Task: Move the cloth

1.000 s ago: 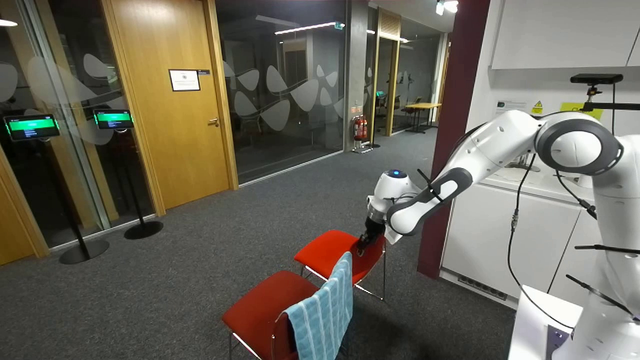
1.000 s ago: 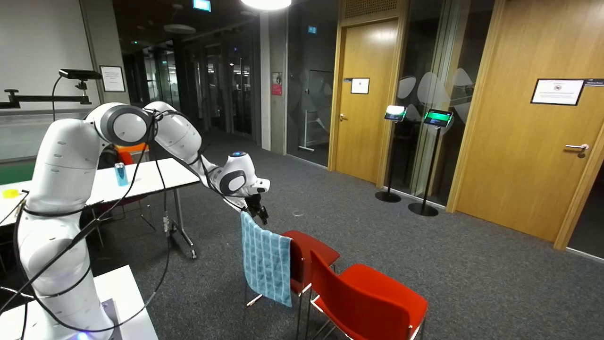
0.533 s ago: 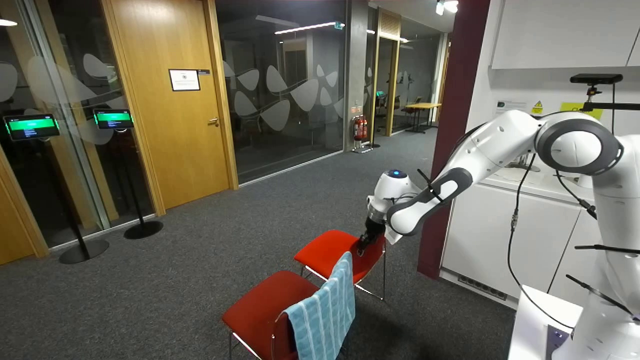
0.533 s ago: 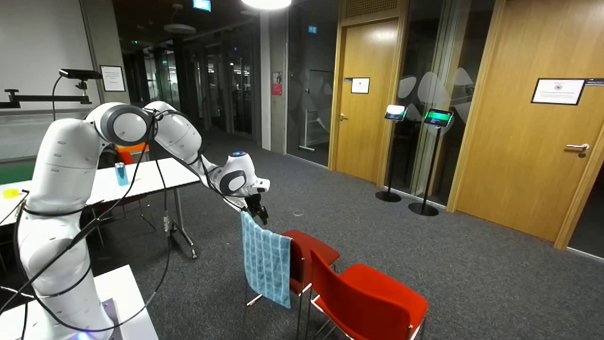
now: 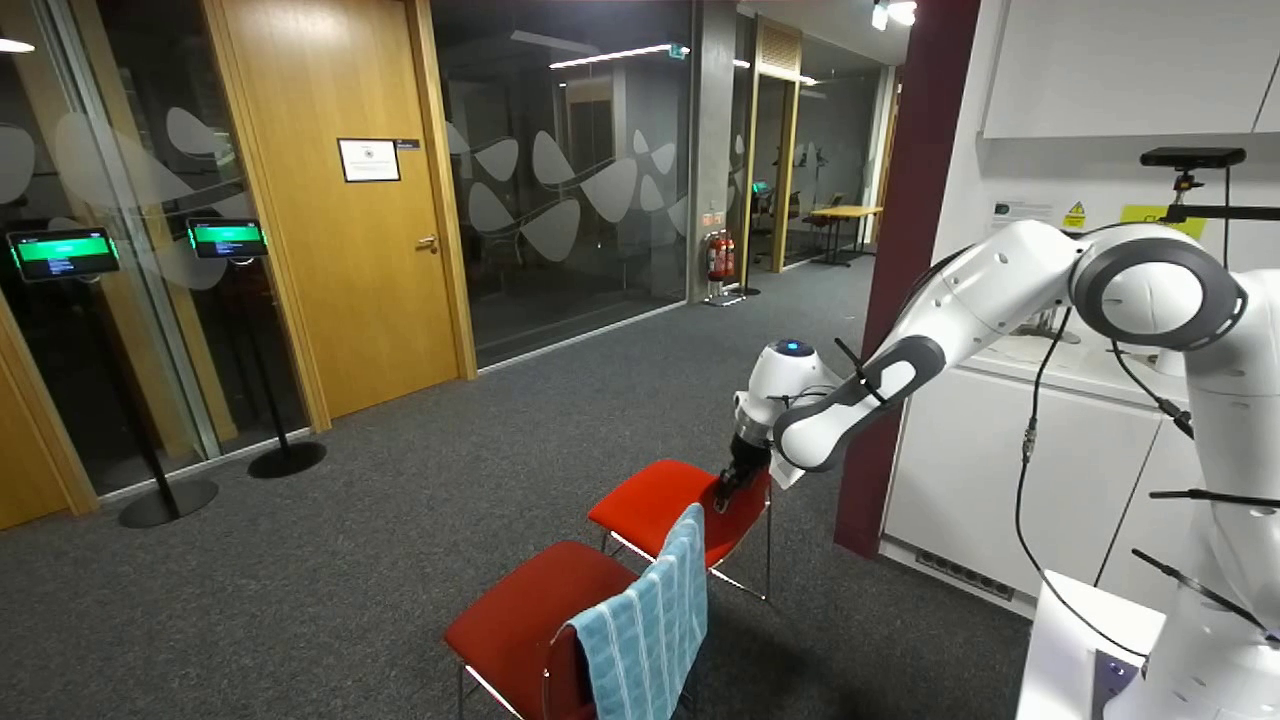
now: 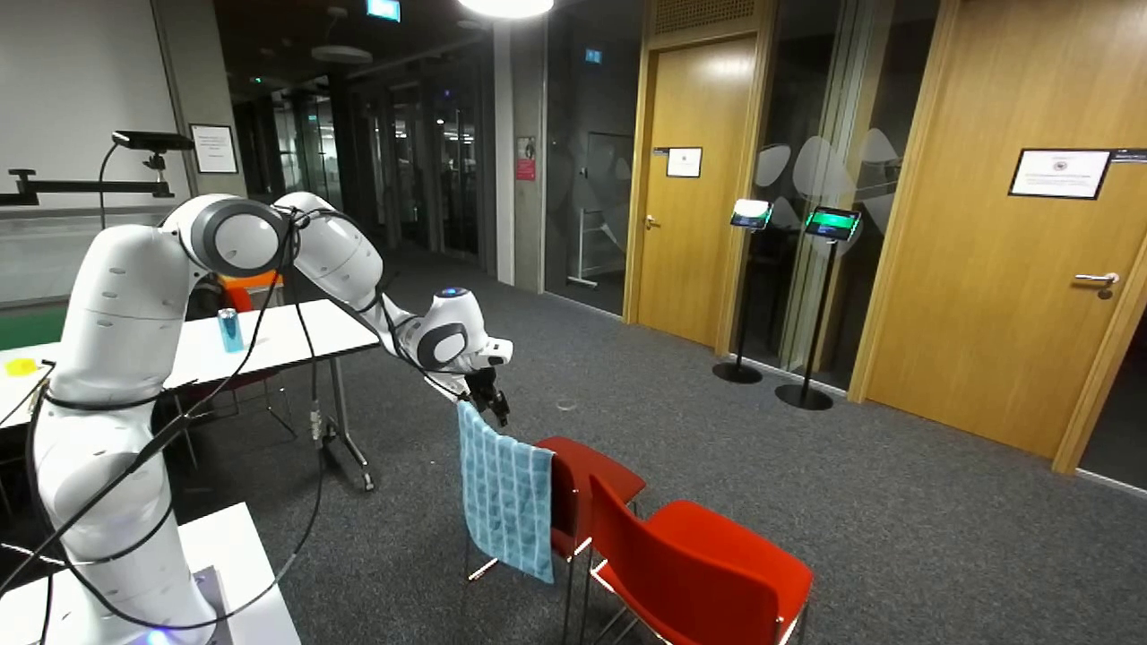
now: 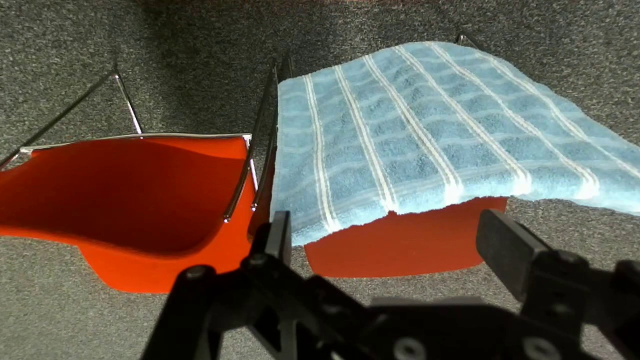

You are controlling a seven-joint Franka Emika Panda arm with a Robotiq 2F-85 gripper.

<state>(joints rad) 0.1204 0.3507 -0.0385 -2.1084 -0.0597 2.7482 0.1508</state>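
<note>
You've got the pincer [image 7: 391, 231] wide, empty, near the cloth [image 7: 425, 135] draped over the chair back [image 6: 564, 494], likely for pinching its top edge.

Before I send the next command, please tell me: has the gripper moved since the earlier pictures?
No, not visibly. In an exterior view, the gripper keeps the same place against the maroon column, so I see no direction.

Your wrist view cuts off the soft light-blue, white-striped cloth [image 7: 425, 135] at its right edge. In an exterior view, it hides most of the dark-red chair backrest [image 6: 564, 500] from you.
</note>
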